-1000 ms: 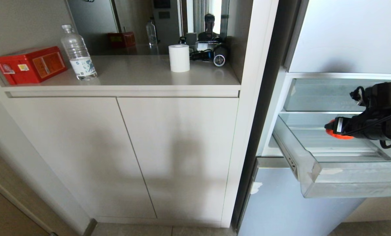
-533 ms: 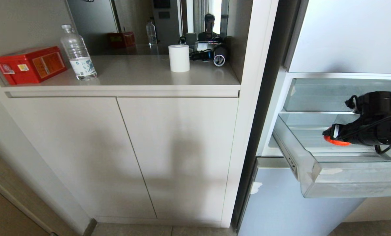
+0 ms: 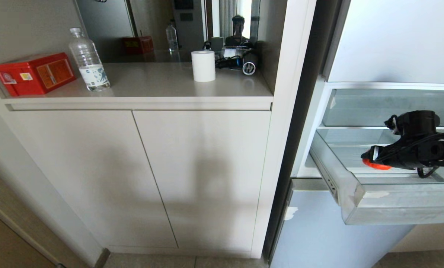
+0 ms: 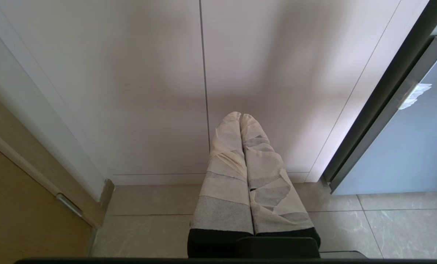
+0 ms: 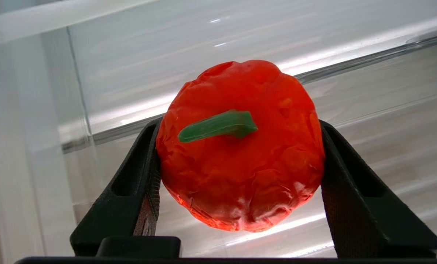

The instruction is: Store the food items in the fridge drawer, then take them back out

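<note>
A round orange-red food item (image 5: 240, 176) with a green stem is clamped between the black fingers (image 5: 350, 190) of my right gripper (image 5: 240, 126). In the head view the right gripper (image 3: 370, 159) hangs low inside the pulled-out fridge drawer (image 3: 393, 208), with the fruit (image 3: 376, 166) just above the ribbed clear floor (image 5: 386, 110); contact with the floor cannot be told. My left gripper (image 4: 240, 116), wrapped in pale tape, is shut with nothing in it. It is parked low, facing the cabinet doors (image 4: 167, 91).
A glass shelf (image 3: 374, 108) sits just above the drawer. On the counter to the left stand a red box (image 3: 34, 74), a water bottle (image 3: 89, 61), a paper roll (image 3: 203, 66) and a hair dryer (image 3: 246, 63). A mirror shows a person (image 3: 238, 29).
My right gripper has sunk lower and a little left into the drawer, carrying the fruit with it. The left arm has kept still.
</note>
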Available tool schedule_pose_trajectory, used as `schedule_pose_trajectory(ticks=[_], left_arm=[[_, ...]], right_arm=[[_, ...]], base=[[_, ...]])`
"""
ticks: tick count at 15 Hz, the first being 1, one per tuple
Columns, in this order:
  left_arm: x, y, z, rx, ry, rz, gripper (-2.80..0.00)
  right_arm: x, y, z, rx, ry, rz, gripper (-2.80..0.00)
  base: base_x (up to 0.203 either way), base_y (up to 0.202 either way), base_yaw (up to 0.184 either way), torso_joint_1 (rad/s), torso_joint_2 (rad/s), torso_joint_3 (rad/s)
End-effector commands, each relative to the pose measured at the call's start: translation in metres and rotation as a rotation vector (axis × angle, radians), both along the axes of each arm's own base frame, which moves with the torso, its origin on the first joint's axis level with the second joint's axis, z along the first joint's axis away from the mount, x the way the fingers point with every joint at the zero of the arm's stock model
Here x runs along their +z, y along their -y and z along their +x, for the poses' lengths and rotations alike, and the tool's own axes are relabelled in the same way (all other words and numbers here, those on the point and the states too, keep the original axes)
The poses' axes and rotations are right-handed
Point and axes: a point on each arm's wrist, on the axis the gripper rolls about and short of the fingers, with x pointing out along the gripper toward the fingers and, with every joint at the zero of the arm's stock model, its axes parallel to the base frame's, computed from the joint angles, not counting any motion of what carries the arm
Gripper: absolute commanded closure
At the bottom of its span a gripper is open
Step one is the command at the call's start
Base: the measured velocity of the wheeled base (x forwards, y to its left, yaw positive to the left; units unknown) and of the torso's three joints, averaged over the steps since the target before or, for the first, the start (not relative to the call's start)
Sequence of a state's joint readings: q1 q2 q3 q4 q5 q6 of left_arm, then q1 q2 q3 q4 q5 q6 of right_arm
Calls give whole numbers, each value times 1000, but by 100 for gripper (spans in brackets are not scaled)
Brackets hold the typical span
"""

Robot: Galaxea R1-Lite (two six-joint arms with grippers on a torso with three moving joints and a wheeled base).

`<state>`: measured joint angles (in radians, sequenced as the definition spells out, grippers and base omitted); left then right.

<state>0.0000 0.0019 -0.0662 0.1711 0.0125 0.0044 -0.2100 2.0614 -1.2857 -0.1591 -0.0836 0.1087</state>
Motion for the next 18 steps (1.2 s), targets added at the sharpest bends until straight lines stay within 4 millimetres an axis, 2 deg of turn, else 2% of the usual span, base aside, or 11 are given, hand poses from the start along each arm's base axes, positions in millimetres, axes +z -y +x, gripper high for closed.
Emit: schedule_pose_trajectory(ticks=[1, 5, 6, 13, 14, 18], left_arm=[[0, 0, 0, 0, -1, 0, 0], [0, 0, 0, 0, -1, 0, 0], [0, 0, 0, 0, -1, 0, 0], [0, 0, 0, 0, -1, 0, 0], [0, 0, 0, 1, -1, 0, 0], [0, 0, 0, 1, -1, 0, 0]], right_arm=[[-6, 1, 4, -2, -11, 3, 0], [-9, 4, 6, 7, -13, 13, 0], [-10, 4, 6, 8, -14, 14, -280], [-9, 6, 5, 0, -13, 16, -280], [-4, 6, 3, -2, -3, 15, -280], [38, 5, -22, -11, 91, -5, -280]], base=[[0, 0, 0, 0, 0, 0], [0, 0, 0, 0, 0, 0], [0, 0, 0, 0, 0, 0], [0, 0, 0, 0, 0, 0], [0, 0, 0, 0, 0, 0], [0, 0, 0, 0, 0, 0]])
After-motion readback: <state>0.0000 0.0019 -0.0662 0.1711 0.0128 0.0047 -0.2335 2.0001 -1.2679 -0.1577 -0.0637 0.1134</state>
